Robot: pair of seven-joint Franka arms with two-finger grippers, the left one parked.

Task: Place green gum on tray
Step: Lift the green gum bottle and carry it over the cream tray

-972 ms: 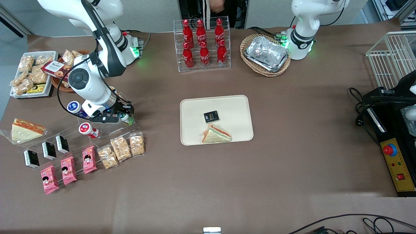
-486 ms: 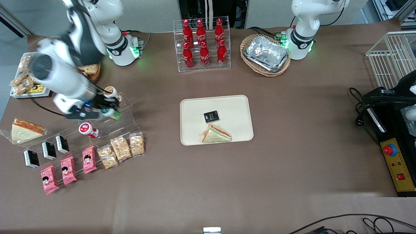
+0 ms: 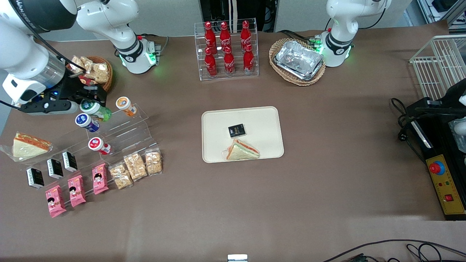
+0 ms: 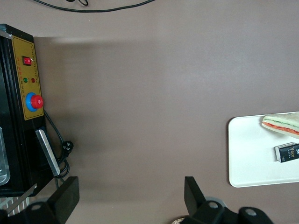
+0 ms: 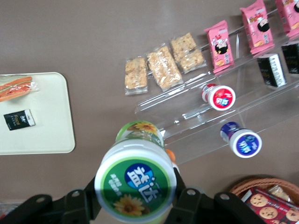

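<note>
From the front, the gripper (image 3: 89,103) is up now, lifted clear of the clear tiered shelf (image 3: 120,127) where it was bent low a second ago, and it hangs near the working arm's end of the bench. Its jaws are clamped on the green gum (image 3: 95,110), just above the blue-lidded bottle (image 3: 86,121) and beside the orange bottle (image 3: 125,104). The tray (image 3: 214,123) waits mid-bench with a sandwich (image 3: 242,150) and a black packet (image 3: 236,130), close together. From the wrist, the green gum (image 5: 136,179) sits gripped, lid up, tray (image 5: 51,135) in sight. Pick looks done; the carry comes next, I'd say.
</note>
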